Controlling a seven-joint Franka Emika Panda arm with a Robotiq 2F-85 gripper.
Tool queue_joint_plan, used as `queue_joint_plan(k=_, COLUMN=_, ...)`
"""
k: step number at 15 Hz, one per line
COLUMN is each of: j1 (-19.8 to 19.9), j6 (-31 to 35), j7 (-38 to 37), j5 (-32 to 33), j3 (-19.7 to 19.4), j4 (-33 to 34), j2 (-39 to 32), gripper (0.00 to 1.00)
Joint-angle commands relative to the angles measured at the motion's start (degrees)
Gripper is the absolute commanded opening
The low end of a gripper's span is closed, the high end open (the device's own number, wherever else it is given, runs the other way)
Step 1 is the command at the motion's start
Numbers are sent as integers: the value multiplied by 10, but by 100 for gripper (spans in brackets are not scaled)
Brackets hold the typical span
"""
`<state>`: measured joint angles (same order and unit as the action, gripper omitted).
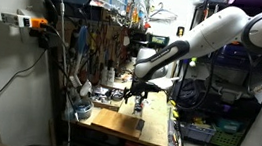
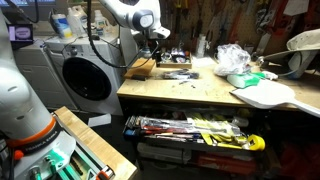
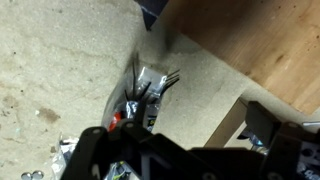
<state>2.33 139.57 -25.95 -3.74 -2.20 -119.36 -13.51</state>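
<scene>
The gripper (image 1: 137, 91) is found low over the workbench (image 2: 200, 92), directly above a clear plastic bag of small items (image 3: 148, 88). In the wrist view the bag is seen lying on the speckled bench top, just beside the edge of a wooden board (image 3: 250, 50). The fingers are spread wide apart.

A cluttered workshop: wooden workbench (image 2: 200, 90), washing machine (image 2: 85, 75), tool-hung pegboard wall (image 1: 100, 39).
</scene>
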Motion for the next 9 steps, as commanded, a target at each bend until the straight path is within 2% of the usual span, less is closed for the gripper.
queue_joint_plan(k=1, j1=-8, j6=-6, j7=-11, j5=-2, j3=-16, j4=-18, j2=-4, gripper=100)
queue_joint_plan(k=9, j1=3, j6=20, j7=4, j5=-14, j3=-33, j4=-71, j2=2, gripper=100)
